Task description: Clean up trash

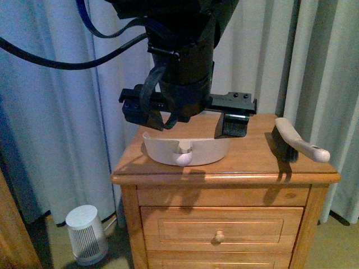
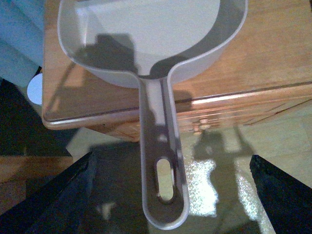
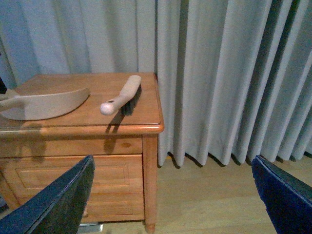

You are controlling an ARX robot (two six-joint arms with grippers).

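Note:
No wad of white tissue shows in any view; the trash is hidden or out of view. A pinkish dustpan [image 1: 185, 150] lies on the wooden nightstand [image 1: 263, 162], its handle sticking out over the front edge. My left gripper [image 1: 185, 120] hangs over that handle, open. In the left wrist view the handle [image 2: 163, 185] runs between the wide-apart jaws of my left gripper [image 2: 168, 204] without touching them, and the pan [image 2: 146, 34] looks empty. My right gripper [image 3: 170, 204] is open and empty, off the nightstand's right side above the floor.
A cream-handled brush [image 1: 297, 140] with black bristles lies at the nightstand's right edge; it also shows in the right wrist view [image 3: 122, 95]. Curtains [image 3: 219, 73] hang behind and to the right. A small white slotted appliance [image 1: 86, 233] stands on the floor at the left.

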